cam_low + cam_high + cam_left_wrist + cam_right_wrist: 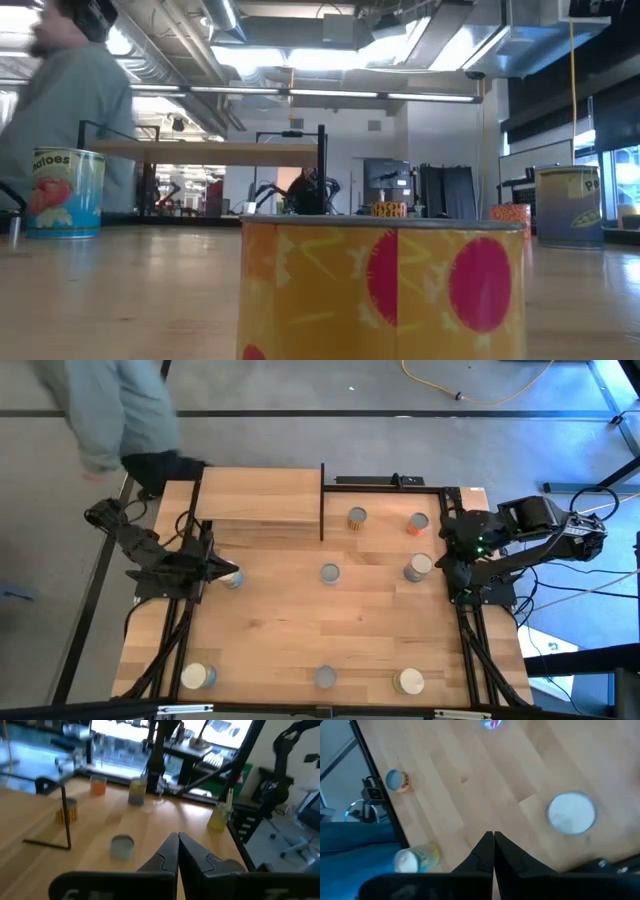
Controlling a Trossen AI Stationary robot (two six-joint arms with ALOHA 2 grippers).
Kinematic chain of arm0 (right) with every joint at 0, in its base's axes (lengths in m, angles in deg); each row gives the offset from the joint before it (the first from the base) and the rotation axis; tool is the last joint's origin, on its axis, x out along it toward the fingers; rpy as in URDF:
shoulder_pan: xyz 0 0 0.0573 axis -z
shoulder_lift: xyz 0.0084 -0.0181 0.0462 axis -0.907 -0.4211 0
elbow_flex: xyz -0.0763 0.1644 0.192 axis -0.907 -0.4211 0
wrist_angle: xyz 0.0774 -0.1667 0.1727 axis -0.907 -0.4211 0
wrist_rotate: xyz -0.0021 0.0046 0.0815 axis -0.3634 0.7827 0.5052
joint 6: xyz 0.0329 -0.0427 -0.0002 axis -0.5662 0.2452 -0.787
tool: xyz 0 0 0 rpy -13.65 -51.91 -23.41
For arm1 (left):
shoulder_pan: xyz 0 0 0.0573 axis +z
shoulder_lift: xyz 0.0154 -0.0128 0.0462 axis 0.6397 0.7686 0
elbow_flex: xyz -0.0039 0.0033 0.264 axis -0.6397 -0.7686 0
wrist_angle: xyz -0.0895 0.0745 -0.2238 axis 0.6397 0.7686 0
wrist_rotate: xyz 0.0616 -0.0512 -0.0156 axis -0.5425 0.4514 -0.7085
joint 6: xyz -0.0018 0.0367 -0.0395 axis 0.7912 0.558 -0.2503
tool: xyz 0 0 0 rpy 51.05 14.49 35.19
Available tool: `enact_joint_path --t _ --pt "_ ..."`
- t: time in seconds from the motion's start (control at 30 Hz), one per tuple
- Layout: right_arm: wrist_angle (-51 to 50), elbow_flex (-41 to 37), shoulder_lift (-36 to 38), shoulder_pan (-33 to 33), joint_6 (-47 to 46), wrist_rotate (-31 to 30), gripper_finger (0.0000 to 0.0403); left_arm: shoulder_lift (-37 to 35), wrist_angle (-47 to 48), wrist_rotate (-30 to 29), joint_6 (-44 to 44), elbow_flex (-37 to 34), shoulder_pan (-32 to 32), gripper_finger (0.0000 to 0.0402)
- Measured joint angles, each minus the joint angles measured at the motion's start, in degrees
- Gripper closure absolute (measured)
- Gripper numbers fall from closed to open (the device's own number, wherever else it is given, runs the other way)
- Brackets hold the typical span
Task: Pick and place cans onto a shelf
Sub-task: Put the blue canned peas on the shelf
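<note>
Left gripper (222,567), fingers pinched together on nothing, sits at nine o'clock on the table (300,640); a blue-labelled can (233,580) stands upright just beside its tip. Shelf (260,497), bare pale wood with a thin black post, lies toward twelve. Right gripper (447,540), also closed and empty, hangs near a cream-topped tin (418,567) at three o'clock

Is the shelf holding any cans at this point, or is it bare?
Bare. In the high view the shelf shows only plain wood on top, and every visible can, such as the can beside it, stands on the table.
</note>
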Motion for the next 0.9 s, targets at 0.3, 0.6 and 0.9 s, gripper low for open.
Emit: enact_joint_path --t 0.3,0.6,0.9 --pt "-1.2 -1.2 -2.1 0.0 -1.6 0.0 0.0326 11.3 15.6 -0.1 -14.2 13.0 1.8 0.0401" --pt "-0.8 -6.1 -7.5 1.8 -10.1 -4.7 0.0293 12.8 15.8 1.4 -21.9 14.0 3.8 0.0401" --pt "2.9 -13.8 -14.2 4.5 -10.2 -4.8 0.0292 12.7 15.1 3.0 -21.9 14.0 4.6 0.0401"
